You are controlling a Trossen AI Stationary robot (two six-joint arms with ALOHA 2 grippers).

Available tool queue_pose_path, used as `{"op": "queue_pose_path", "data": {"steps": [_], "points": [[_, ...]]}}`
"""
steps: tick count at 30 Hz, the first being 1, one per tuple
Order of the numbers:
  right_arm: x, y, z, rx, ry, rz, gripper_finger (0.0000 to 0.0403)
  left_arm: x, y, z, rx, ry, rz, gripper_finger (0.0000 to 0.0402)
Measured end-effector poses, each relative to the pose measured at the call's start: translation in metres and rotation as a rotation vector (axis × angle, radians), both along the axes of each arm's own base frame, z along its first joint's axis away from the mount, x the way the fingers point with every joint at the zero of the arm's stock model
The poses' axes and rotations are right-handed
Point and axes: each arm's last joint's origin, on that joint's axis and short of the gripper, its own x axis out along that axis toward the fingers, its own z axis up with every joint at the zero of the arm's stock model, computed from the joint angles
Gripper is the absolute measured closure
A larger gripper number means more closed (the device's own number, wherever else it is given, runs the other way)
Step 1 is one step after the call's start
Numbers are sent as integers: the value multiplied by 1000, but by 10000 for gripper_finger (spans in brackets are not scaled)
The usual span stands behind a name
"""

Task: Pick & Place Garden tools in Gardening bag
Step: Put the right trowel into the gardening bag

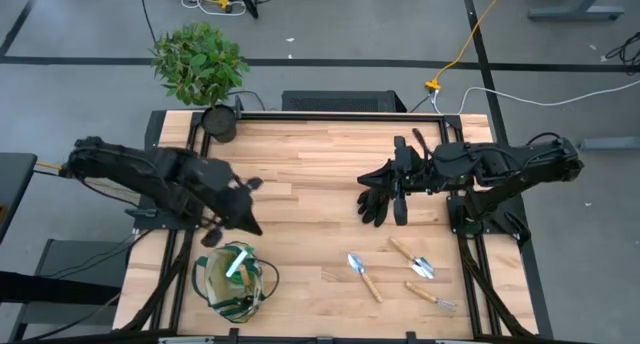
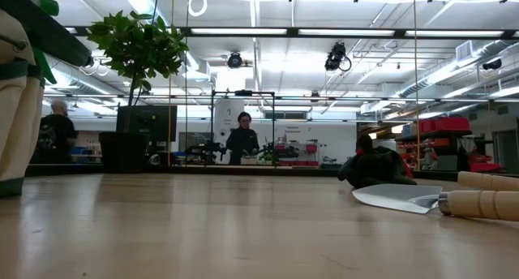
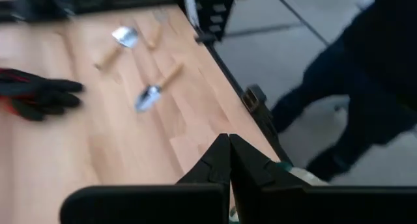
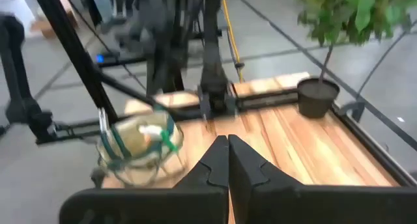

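Jaws of left gripper (image 1: 248, 224) clenched empty, above gardening bag (image 1: 232, 280).

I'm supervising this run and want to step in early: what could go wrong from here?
The shut left gripper sits just above the gardening bag; a careless sweep could tip it. The glove lies under the shut right gripper, which must open before grasping. A person stands near the table edge.
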Motion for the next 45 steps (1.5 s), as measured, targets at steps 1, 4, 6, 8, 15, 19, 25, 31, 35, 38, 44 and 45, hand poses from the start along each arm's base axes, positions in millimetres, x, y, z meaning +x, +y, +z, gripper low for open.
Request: {"op": "queue_pose_path", "data": {"steps": [1,4,6,8,15,19,25,31,35,38,44,45], "points": [[0,0,-4,-3,14,0,403,-6,3,4,-2,-21,19,398],[0,0,-12,-5,28,-1,403,-23,12,16,-8,-88,63,398],[-1,0,-15,1,12,-1,403,-34,17,22,-5,-129,103,398],[-4,-1,-19,6,4,7,403,-44,21,27,-3,-163,133,399],[-24,-6,-36,64,-30,10,403,-68,32,38,-10,-247,222,399],[-34,-9,-51,112,-15,-14,403,-74,36,41,-9,-271,258,399],[-43,-10,-72,154,31,-17,403,-78,39,46,-17,-314,275,398],[-47,-3,-88,171,114,24,403,-79,39,48,-20,-341,285,398],[-49,2,-95,175,187,31,403,-79,39,48,4,-352,295,396],[-51,5,-95,185,184,38,403,-79,40,48,10,-353,305,398],[-52,9,-95,192,176,7,403,-79,40,48,9,-352,308,395],[-53,10,-95,197,175,5,403,-79,40,48,9,-352,308,396]]}}
